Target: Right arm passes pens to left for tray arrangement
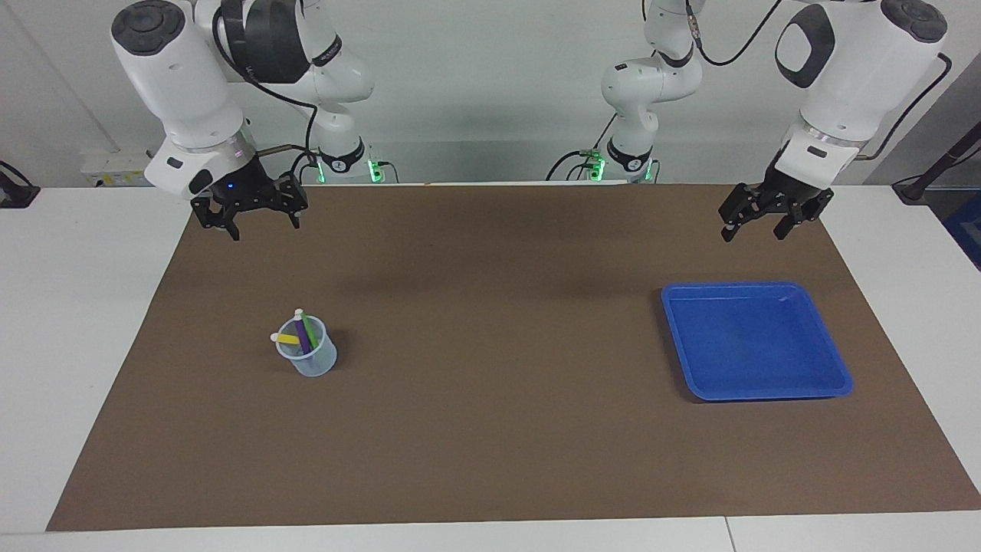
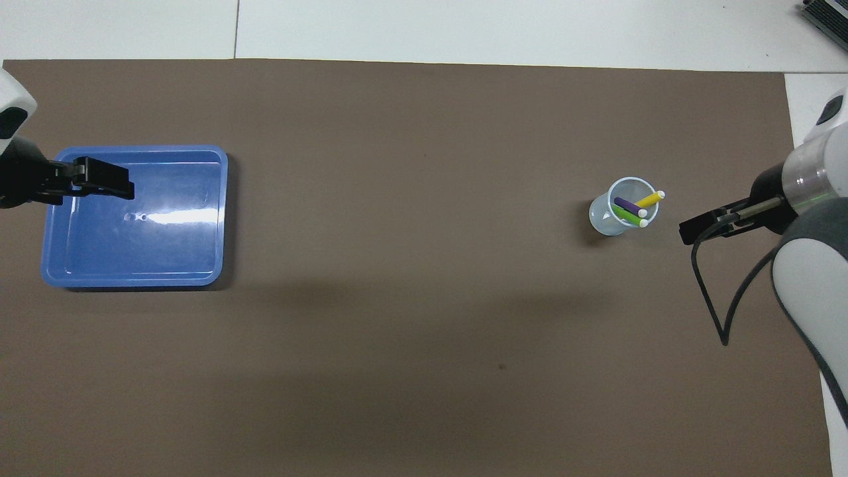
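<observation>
Three pens, purple (image 1: 301, 337), yellow (image 1: 287, 338) and green (image 1: 308, 328), stand leaning in a small translucent cup (image 1: 310, 360) toward the right arm's end of the mat. In the overhead view the purple pen (image 2: 627, 205), yellow pen (image 2: 650, 199) and green pen (image 2: 626, 214) show in the cup (image 2: 606, 218). The blue tray (image 1: 755, 345) lies bare toward the left arm's end; it also shows in the overhead view (image 2: 152, 252). My right gripper (image 1: 264, 225) hangs open and empty over the mat near the cup. My left gripper (image 1: 753, 230) hangs open and empty over the tray.
A brown mat (image 1: 490, 399) covers most of the white table (image 1: 77, 307). A black cable (image 2: 719, 311) loops from the right wrist. Both arm bases stand at the table's robot end.
</observation>
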### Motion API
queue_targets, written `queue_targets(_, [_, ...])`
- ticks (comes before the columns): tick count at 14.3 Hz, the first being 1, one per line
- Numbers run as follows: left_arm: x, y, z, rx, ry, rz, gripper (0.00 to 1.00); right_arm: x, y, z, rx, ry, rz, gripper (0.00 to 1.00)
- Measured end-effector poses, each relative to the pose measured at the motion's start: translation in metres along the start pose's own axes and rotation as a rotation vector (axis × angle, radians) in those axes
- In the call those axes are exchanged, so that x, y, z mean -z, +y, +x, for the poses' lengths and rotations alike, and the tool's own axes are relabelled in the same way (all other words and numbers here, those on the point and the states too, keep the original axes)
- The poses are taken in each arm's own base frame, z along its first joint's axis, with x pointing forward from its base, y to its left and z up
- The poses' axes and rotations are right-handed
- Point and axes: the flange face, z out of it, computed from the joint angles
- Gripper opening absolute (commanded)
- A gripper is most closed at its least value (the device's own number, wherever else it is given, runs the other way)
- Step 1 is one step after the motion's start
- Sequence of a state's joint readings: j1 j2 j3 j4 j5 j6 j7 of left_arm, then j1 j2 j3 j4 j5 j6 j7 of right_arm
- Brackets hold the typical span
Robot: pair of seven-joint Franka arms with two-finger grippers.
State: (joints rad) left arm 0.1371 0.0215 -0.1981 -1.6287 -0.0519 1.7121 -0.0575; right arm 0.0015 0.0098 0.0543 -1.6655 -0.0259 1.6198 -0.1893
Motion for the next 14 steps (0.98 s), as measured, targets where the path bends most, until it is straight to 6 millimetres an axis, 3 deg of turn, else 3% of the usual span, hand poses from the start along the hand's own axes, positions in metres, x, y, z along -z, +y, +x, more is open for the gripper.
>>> queue_targets(14, [0.0,0.0,0.0,0.0,0.0,0.0,1.0,0.0066,-0.007,0.0095,0.054,0.078,0.01,1.0])
